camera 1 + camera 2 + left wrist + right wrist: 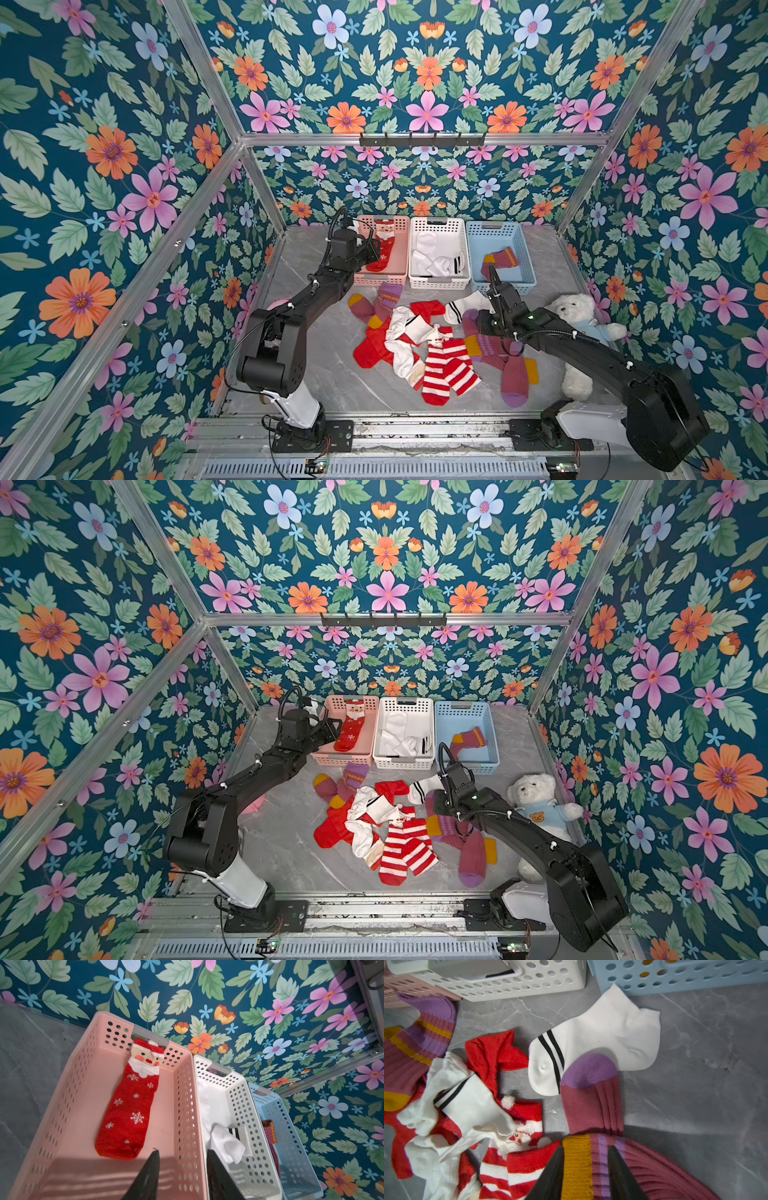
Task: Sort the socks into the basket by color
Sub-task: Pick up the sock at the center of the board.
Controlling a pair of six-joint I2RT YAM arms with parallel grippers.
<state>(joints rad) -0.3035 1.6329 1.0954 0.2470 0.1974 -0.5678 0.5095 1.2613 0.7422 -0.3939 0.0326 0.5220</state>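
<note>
A: Left gripper hanging parted, empty, over pink basket; Santa sock lying inside.
B: Right gripper, jaws apart, straddling mustard band of maroon sock on the table. Likely needing a pinch, then blue basket.

no readable text, labels or numbers
</note>
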